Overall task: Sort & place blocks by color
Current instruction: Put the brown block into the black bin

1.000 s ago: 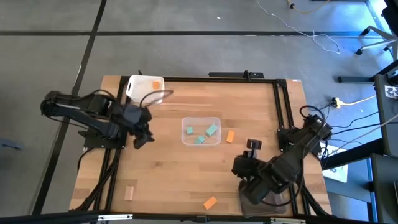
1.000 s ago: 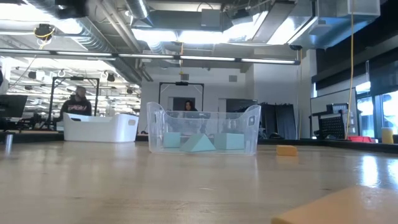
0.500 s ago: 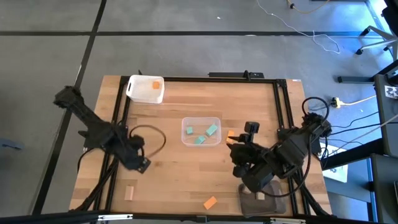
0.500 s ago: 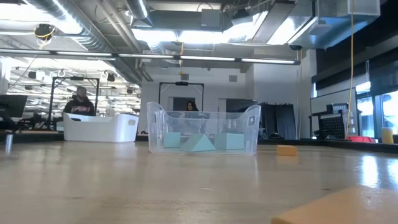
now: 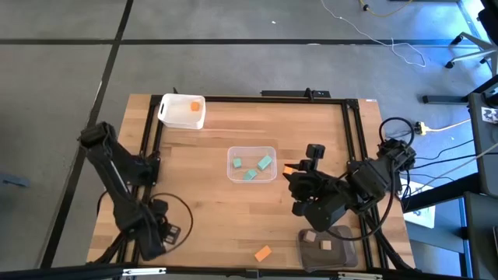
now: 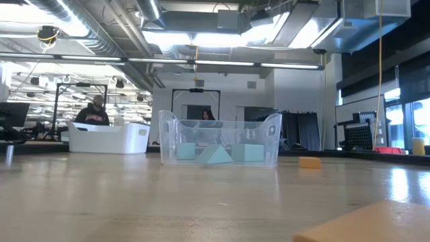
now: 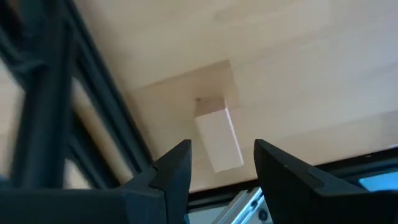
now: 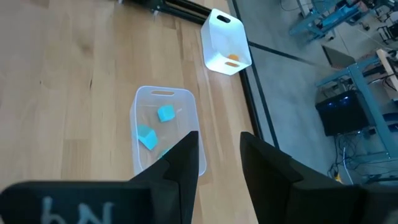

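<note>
The left gripper (image 7: 217, 180), having swung away from the white tub (image 5: 184, 112) toward the near-left corner, far from the clear tub (image 5: 251, 164), is now hovering with fingers parted and empty over a tan block (image 7: 219, 138), suggesting tan sorting is under way. The right gripper (image 5: 299, 175) is hovering just right of the clear tub, over the orange block (image 5: 289, 169). Only the left wrist view is showing the tan block; the right fingers (image 8: 186, 163) are standing apart, holding nothing.
</note>
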`<state>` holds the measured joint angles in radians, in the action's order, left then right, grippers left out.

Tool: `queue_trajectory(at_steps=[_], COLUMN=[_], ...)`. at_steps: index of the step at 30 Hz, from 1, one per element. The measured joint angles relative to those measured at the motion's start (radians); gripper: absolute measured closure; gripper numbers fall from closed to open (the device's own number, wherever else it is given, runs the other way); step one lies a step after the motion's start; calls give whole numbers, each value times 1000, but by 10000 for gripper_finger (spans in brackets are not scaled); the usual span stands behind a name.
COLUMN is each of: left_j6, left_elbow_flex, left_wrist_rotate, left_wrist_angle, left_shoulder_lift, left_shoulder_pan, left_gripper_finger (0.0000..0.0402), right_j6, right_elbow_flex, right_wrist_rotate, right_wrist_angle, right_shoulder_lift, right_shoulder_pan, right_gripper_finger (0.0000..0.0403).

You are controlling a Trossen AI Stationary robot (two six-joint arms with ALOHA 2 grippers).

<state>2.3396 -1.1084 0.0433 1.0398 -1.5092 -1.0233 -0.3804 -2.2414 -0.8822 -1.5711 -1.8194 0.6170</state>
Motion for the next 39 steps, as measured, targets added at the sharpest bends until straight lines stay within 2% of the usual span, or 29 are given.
queue_trajectory(at_steps=[4, 11, 15, 26, 39], left_j6=[1, 17, 19, 14, 15], left_elbow_flex=[0, -1, 0, -1, -1], left_wrist_rotate=[13, 142, 109, 100, 105], left_wrist_angle=[-66, -141, -178, -136, -159], left_shoulder_lift=[-86, -180, -190, -193, -260], left_shoulder_pan=[-23, -37, -39, -31, -13], left_gripper_finger=[237, 237, 237, 237, 237], right_j6=[-3, 0, -2, 18, 22], right_elbow_flex=[0, 0, 0, 0, 0], right_wrist_rotate=[0, -25, -33, -32, -32], right_wrist_angle=[0, 0, 0, 0, 0], right_shoulder_lift=[0, 0, 0, 0, 0], right_shoulder_pan=[-5, -11, -24, -73, -79], right_gripper_finger=[283, 283, 283, 283, 283])
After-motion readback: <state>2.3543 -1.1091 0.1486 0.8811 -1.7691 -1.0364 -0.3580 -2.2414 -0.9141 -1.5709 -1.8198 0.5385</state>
